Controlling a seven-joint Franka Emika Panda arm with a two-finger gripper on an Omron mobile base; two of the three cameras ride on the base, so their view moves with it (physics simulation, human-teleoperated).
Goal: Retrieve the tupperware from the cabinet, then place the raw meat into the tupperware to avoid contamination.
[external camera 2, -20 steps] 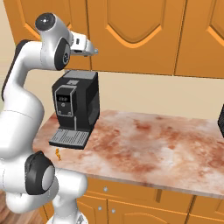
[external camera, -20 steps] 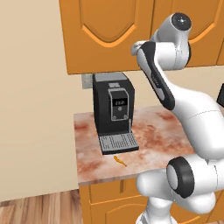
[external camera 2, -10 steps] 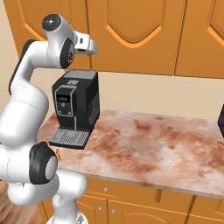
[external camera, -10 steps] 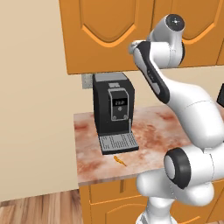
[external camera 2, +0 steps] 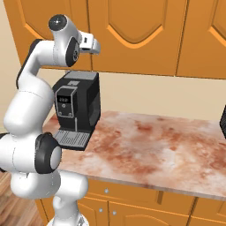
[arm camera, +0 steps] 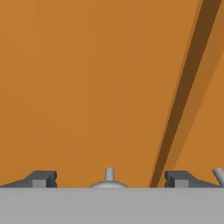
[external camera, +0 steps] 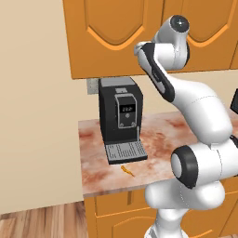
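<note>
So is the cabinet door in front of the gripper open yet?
Shut. The cabinet doors sit flush, and the knob lies between the open gripper's fingertips.

One coffee machine, one meat sliver, two silver knobs by the cabinet doors.

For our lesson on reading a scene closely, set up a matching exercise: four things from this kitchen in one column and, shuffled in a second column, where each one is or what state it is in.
Column 1
1. coffee machine
2. raw meat
3. cabinet
4. gripper

Column 2
A. doors shut, up on the wall
B. lying on the counter, just in front of the drip tray
C. jaws wide open, one on each side of a door knob
D. standing at the counter's left end, under the wall cabinet

Pairs: 1-D, 2-B, 3-A, 4-C
</note>
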